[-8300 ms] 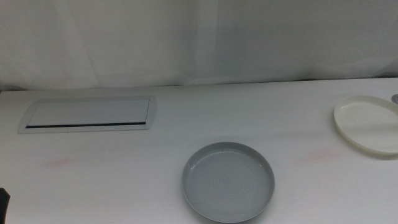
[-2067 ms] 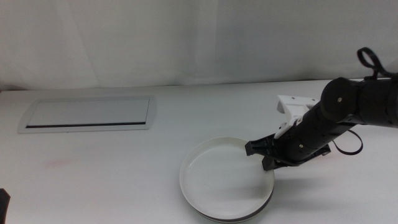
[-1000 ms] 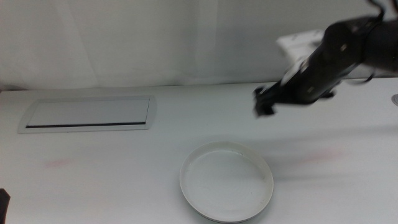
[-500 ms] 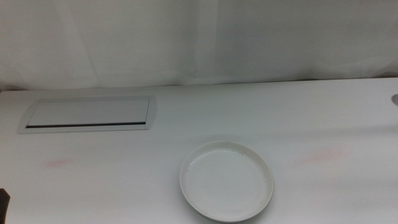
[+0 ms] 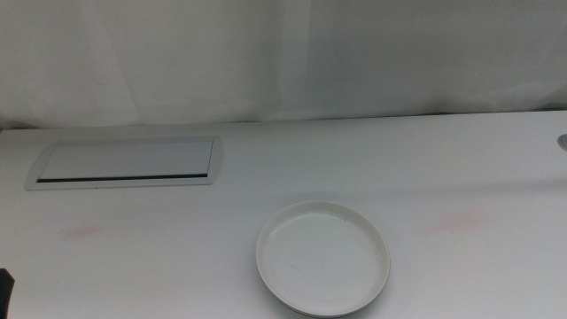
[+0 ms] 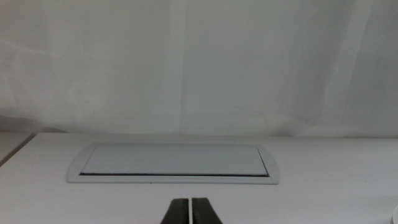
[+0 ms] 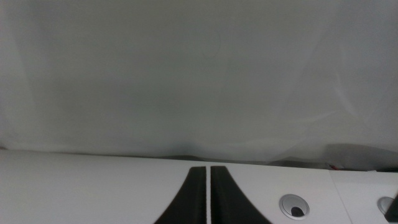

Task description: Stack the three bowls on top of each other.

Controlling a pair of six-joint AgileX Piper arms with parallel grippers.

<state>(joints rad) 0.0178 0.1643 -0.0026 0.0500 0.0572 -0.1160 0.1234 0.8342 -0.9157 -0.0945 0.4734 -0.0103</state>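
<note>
A cream-white bowl (image 5: 322,259) sits near the front middle of the table, nested in a grey bowl of which only a thin rim (image 5: 306,314) shows underneath. No gripper is near the stack. My left gripper (image 6: 191,213) is shut and empty, low over the table, facing the white panel. A dark bit of that arm (image 5: 4,288) shows at the middle view's bottom left edge. My right gripper (image 7: 208,198) is shut and empty too, out of the middle view, pointing at the backdrop over the table's right end.
A flat white panel with a dark slot (image 5: 124,162) lies at the back left, also seen from the left wrist as the panel (image 6: 174,163). Two round cable grommets (image 7: 293,205) are set in the table near the right gripper. A white curtain hangs behind the table.
The cream-white bowl went from the right edge into the grey bowl. The right arm let it go, lifted away and left the middle view to the right.
</note>
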